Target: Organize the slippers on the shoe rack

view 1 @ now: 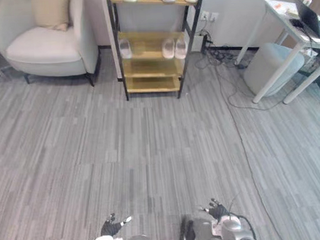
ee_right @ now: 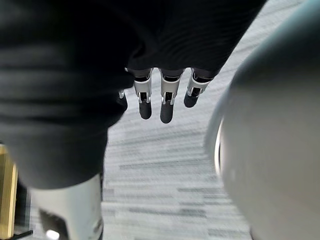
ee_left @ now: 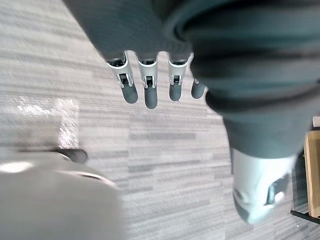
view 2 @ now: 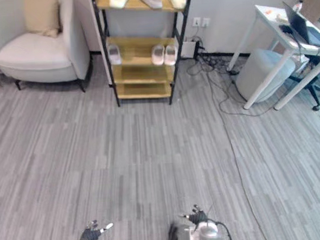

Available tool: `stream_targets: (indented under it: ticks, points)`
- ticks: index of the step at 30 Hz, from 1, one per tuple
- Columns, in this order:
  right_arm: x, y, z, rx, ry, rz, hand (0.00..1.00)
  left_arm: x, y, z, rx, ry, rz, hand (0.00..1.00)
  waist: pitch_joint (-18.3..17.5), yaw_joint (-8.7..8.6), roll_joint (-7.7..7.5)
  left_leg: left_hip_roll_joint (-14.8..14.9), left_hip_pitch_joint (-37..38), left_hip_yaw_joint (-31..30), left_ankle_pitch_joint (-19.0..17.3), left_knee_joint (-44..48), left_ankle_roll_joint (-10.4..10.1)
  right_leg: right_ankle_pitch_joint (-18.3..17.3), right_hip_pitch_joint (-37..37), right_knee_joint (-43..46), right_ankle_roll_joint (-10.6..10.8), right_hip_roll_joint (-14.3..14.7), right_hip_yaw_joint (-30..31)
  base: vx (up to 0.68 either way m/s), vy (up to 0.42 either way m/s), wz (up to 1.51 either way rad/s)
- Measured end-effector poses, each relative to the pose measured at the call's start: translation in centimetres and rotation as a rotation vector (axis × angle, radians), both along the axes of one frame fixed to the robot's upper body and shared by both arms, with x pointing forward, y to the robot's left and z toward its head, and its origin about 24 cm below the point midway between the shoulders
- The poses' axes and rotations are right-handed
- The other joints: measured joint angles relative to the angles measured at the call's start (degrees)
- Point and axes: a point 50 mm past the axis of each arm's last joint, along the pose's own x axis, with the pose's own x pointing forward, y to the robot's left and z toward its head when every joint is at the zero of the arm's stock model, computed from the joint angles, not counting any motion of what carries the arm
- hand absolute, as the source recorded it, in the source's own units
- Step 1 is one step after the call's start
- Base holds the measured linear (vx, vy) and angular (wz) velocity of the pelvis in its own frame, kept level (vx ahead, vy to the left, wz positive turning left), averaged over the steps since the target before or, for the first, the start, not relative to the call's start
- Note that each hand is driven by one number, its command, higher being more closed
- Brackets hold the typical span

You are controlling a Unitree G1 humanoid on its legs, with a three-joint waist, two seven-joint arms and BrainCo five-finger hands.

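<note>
Slippers (view 1: 174, 48) line shoe rack (view 1: 151, 67) shelves; open floor (view 1: 151, 148) before it

Floor (view 1: 151, 148) is lying open from 6 up to 12, straight to rack (view 1: 148, 43). Armchair (view 1: 47, 48) is sitting at 10, near rack. Cables (view 1: 219, 56) are trailing over floor at 1, beside pouf (view 1: 268, 64) and table (view 1: 284, 22) at 2. Middle shelf is showing a gap between slippers (view 1: 174, 48).
</note>
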Motion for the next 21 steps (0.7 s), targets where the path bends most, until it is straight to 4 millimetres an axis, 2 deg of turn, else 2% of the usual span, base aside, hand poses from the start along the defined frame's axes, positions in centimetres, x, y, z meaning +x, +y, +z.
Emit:
stream_targets:
  ticks: [1,2,3,4,5,6,7,8,9,10,11,12,13,14,15,16,17,18,19,20,21]
  points:
    - [-0.3,-0.2,-0.1,-0.006,0.008,-0.002,0.00,-0.2,0.0,-0.1,0.004,0.007,0.005,0.00,-0.09,-0.78,-0.63,-0.22,2.04,-1.85,-2.46,0.25,-0.93,6.81,0.21,1.91,-2.36,-0.02,1.70,0.46,-0.262,0.58]
    - [0.0,-0.6,0.1,-0.018,-0.001,0.001,0.00,-0.1,-0.3,-0.1,-0.003,0.007,0.011,0.00,0.01,-1.14,0.82,0.69,2.99,-2.78,-3.21,0.33,-1.28,6.06,0.32,4.03,-3.72,0.88,1.22,0.46,-0.246,0.56]
    - [0.1,-1.2,0.2,-0.032,-0.005,-0.002,0.00,-0.3,-1.4,-0.4,-0.031,0.004,0.020,0.00,-1.28,-1.15,3.09,2.84,1.98,-3.84,-3.20,2.97,-1.31,2.94,0.28,4.97,-4.38,2.33,-0.66,0.46,-0.215,0.32]
    - [0.2,-1.2,0.2,-0.034,-0.007,-0.007,0.00,-0.3,-1.8,-0.4,-0.045,0.000,0.027,0.00,-1.54,-1.05,3.75,3.64,0.52,-4.43,-3.22,5.82,-1.30,2.29,0.61,4.78,-4.82,2.87,-1.17,0.44,-0.224,0.27]
    - [0.1,-1.0,0.2,-0.025,-0.008,-0.016,0.00,-0.2,-1.8,-0.4,-0.050,-0.003,0.044,0.00,-1.62,-1.11,4.55,5.06,-3.96,-5.40,-3.18,15.28,-1.44,1.79,2.31,3.12,-5.39,4.25,-2.08,0.44,-0.244,0.10]
    - [0.1,-0.9,0.1,-0.023,-0.007,-0.020,0.00,0.0,-1.9,-0.4,-0.055,-0.008,0.054,0.00,-1.55,-1.00,5.33,6.56,-7.16,-5.53,-2.33,23.75,-2.77,1.61,4.35,1.61,-6.23,5.89,-2.35,0.44,-0.224,0.04]
    - [0.0,-0.9,0.2,-0.024,-0.010,-0.020,0.00,-0.1,-1.9,-0.4,-0.062,-0.009,0.073,0.00,-1.17,-0.95,6.13,8.57,-10.13,-5.05,0.18,31.84,-3.72,1.04,7.01,-0.08,-7.34,7.31,-2.62,0.45,-0.143,-0.09]
    - [0.0,-0.5,0.2,-0.018,-0.019,-0.018,0.00,-0.1,-1.8,-0.4,-0.063,-0.012,0.084,0.00,-0.34,-0.67,5.90,11.16,-13.75,-3.58,1.82,42.63,-3.43,-0.24,11.37,-2.40,-8.86,8.97,-2.38,0.44,-0.110,-0.07]
    - [-0.1,-0.5,0.2,-0.020,-0.014,-0.022,0.00,0.3,-1.7,-0.2,-0.062,-0.026,0.081,0.00,-0.11,-0.60,5.98,12.10,-15.84,-1.72,0.48,47.15,-3.13,-1.06,14.32,-3.31,-9.29,9.45,-2.16,0.51,-0.098,-0.02]
    - [-0.4,-0.6,0.0,-0.023,-0.005,-0.027,0.00,0.8,-1.6,0.0,-0.058,-0.047,0.077,0.00,0.29,-0.56,4.65,12.16,-19.15,0.60,-1.51,49.36,-2.28,-1.84,17.00,-4.63,-9.32,9.34,-1.80,0.33,-0.070,-0.01]
    - [-0.5,-0.6,0.0,-0.025,-0.003,-0.029,0.00,1.1,-1.5,0.2,-0.053,-0.059,0.075,0.00,0.31,-0.44,4.33,11.77,-21.00,1.82,-2.51,49.04,-1.83,-2.12,18.11,-5.15,-9.35,9.04,-1.60,0.50,-0.036,-0.17]
    - [-0.3,-0.7,0.1,-0.026,-0.007,-0.041,0.00,1.9,-1.5,0.6,-0.053,-0.090,0.068,0.00,0.56,0.42,3.90,9.85,-25.03,3.97,-4.20,44.72,-1.03,-2.74,19.68,-6.03,-9.13,7.88,-1.21,0.31,0.038,-0.27]
    - [-0.1,-0.7,0.1,-0.026,-0.011,-0.043,0.00,2.4,-1.7,0.8,-0.056,-0.107,0.062,0.00,0.83,0.79,3.51,8.45,-26.82,4.43,-4.37,40.50,-0.75,-2.98,20.10,-6.19,-8.43,7.23,-0.77,0.45,0.089,-0.34]
    - [0.0,-0.7,0.2,-0.023,-0.014,-0.052,0.00,3.1,-2.1,1.1,-0.061,-0.133,0.049,0.00,1.08,1.44,3.15,5.67,-28.84,4.76,-3.62,30.61,-0.52,-3.96,20.94,-6.42,-7.28,5.70,-0.34,0.37,0.139,-0.17]
    - [-0.1,-0.8,0.2,-0.022,-0.013,-0.063,0.00,3.4,-2.4,1.2,-0.067,-0.143,0.041,0.00,1.29,1.78,2.87,3.54,-29.46,4.62,-0.78,21.96,-0.64,-5.08,21.91,-6.76,-6.59,4.49,-0.31,0.46,0.206,-0.06]
    - [-0.1,-0.9,0.1,-0.023,-0.010,-0.066,0.00,3.5,-2.7,1.2,-0.075,-0.147,0.039,0.00,1.48,1.94,2.78,1.96,-29.64,4.12,5.03,13.57,-0.79,-6.45,23.12,-7.00,-5.72,3.49,-0.23,0.42,0.205,-0.06]
    - [-0.2,-0.9,0.1,-0.023,-0.007,-0.066,0.00,3.5,-2.9,1.1,-0.081,-0.148,0.041,0.00,1.34,2.54,2.82,1.08,-28.24,4.00,11.70,9.13,-1.22,-7.40,24.20,-7.00,-4.81,2.69,0.33,0.48,0.207,-0.13]
    - [0.0,-0.5,0.2,-0.018,-0.012,-0.060,0.00,3.4,-2.9,1.1,-0.083,-0.145,0.040,0.00,0.78,3.17,1.76,-0.49,-26.35,5.28,16.81,7.13,0.51,-8.42,24.66,-7.12,-3.53,1.47,1.01,0.51,0.188,-0.11]
    - [0.2,0.0,0.2,-0.004,-0.017,-0.055,0.00,3.6,-2.8,1.2,-0.083,-0.151,0.044,0.00,0.71,3.13,0.91,-1.54,-27.25,5.09,15.18,9.19,2.62,-8.35,25.09,-7.02,-3.22,0.26,0.71,0.51,0.175,0.04]
    - [0.4,0.3,0.3,0.004,-0.023,-0.052,0.00,3.8,-2.6,1.3,-0.081,-0.157,0.046,0.00,0.97,3.15,0.43,-1.88,-27.46,5.32,14.49,11.51,3.40,-8.11,25.83,-7.04,-2.80,-0.31,0.57,0.57,0.187,0.23]
    - [0.6,0.6,0.3,0.012,-0.026,-0.049,0.00,3.8,-2.3,1.3,-0.076,-0.154,0.048,0.00,0.95,3.35,0.31,-2.01,-27.10,5.28,11.77,14.21,4.03,-7.56,27.00,-5.90,-1.80,-0.53,0.58,0.46,0.149,0.14]
